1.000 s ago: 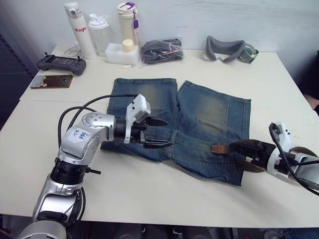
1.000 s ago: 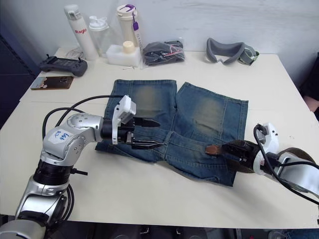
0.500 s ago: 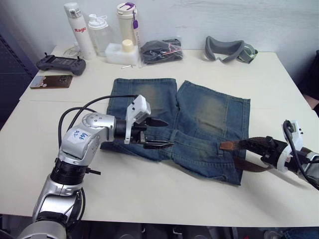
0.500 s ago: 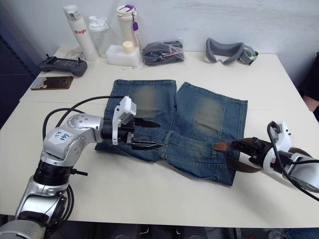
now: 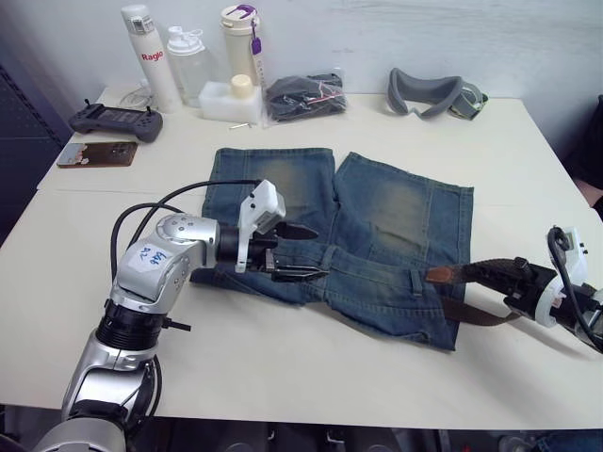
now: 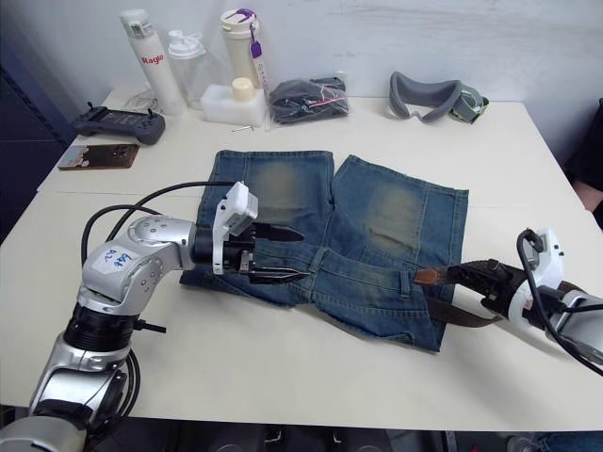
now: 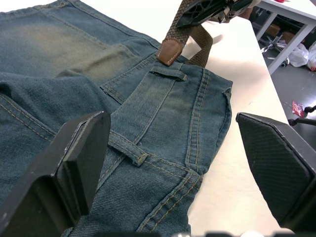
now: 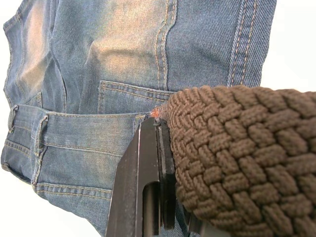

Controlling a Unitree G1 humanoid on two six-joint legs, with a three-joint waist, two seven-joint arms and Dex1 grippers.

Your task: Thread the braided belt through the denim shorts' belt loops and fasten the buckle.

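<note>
The denim shorts (image 5: 377, 221) lie flat mid-table, waistband toward me. My left gripper (image 5: 318, 252) hovers open over the left part of the waistband, one finger (image 7: 74, 163) on each side of a belt loop (image 7: 126, 148). My right gripper (image 5: 504, 275) is shut on the braided belt (image 8: 237, 148) just behind its brown leather tip (image 5: 438, 275). The tip points at the waistband's right end, close to another belt loop (image 7: 169, 74). The rest of the belt (image 5: 480, 315) curves back under the gripper. The buckle is out of view.
Along the table's far edge stand bottles (image 5: 151, 56), a black bundle in a clear bag (image 5: 303, 94) and a grey padded headband (image 5: 429, 92). A black controller (image 5: 115, 120) and a flat brown card (image 5: 96, 153) lie at the back left.
My right gripper has drawn back to the right with the belt, so the leather tip now sits farther from the waistband's middle. The left arm has stayed put.
</note>
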